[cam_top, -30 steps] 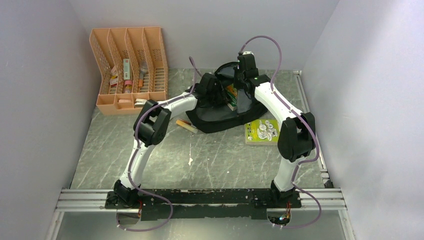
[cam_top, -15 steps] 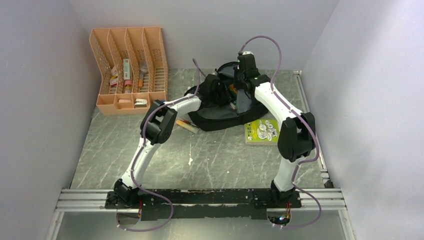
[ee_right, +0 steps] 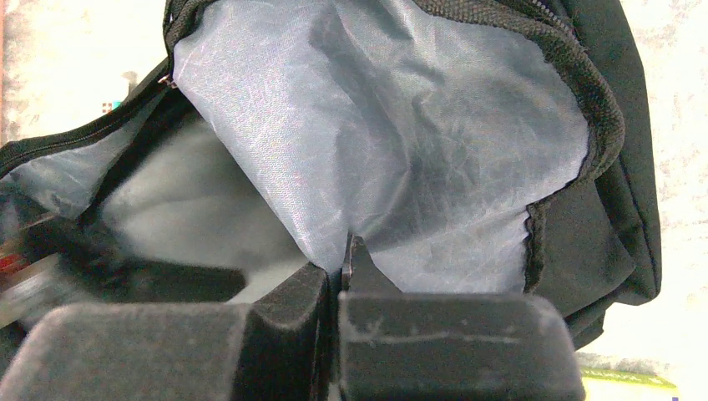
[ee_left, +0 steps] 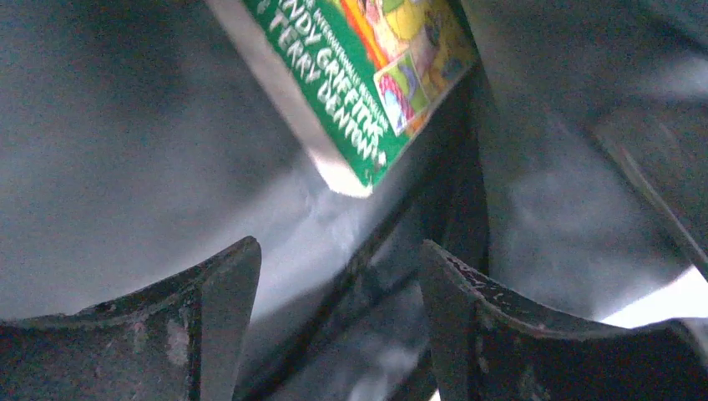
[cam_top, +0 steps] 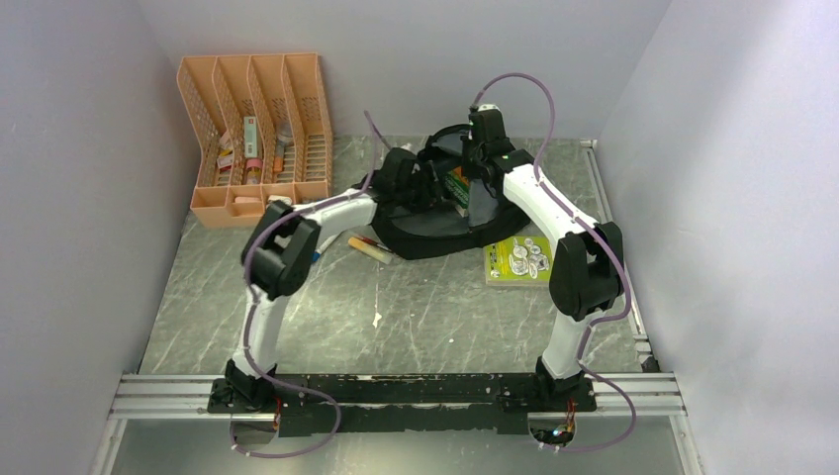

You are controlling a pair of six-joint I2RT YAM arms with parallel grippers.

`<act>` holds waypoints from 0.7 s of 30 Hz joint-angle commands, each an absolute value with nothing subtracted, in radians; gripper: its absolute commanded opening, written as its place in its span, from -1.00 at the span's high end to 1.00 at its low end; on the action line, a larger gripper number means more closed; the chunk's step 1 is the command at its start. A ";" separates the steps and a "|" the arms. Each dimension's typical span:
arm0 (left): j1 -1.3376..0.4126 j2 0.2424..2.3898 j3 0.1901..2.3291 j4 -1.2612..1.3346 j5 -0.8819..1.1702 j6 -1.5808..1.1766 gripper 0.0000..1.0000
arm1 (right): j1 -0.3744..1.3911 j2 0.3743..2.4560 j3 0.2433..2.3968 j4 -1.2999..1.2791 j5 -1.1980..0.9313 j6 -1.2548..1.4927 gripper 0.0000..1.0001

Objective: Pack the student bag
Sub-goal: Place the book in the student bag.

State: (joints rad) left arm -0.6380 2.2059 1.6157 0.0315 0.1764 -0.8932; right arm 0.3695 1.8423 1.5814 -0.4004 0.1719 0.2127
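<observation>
The student bag (cam_top: 435, 236) lies at the back middle of the table, black with grey lining (ee_right: 392, 150), its mouth held up. My right gripper (ee_right: 338, 267) is shut on the edge of the lining flap, above the bag (cam_top: 482, 158). My left gripper (ee_left: 338, 251) is inside the bag with its jaws open and nothing between them. A green book (ee_left: 359, 75) rests in the bag just beyond the left fingertips (ee_left: 238, 267), apart from them. From above, the left gripper (cam_top: 432, 188) is at the bag's mouth beside the green book (cam_top: 457, 188).
An orange mesh organiser (cam_top: 257, 139) with small items stands at the back left. A yellow-green book (cam_top: 518, 259) lies right of the bag. A yellow marker (cam_top: 368, 248) lies left of it. A small white scrap (cam_top: 377, 319) is mid-table. Walls close in on three sides.
My left arm's elbow has swung left and its wrist has drawn back a little from the bag's mouth. The right arm and the held flap have not moved.
</observation>
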 commanded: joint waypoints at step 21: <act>-0.576 1.504 0.915 0.153 0.148 -0.652 -0.75 | 0.376 1.544 1.263 -0.288 0.130 0.258 -0.25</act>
State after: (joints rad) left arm -0.5785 1.5425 0.9360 0.1158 0.1062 -0.7071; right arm 0.3817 1.6482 1.3396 -0.3370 -0.0769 0.1898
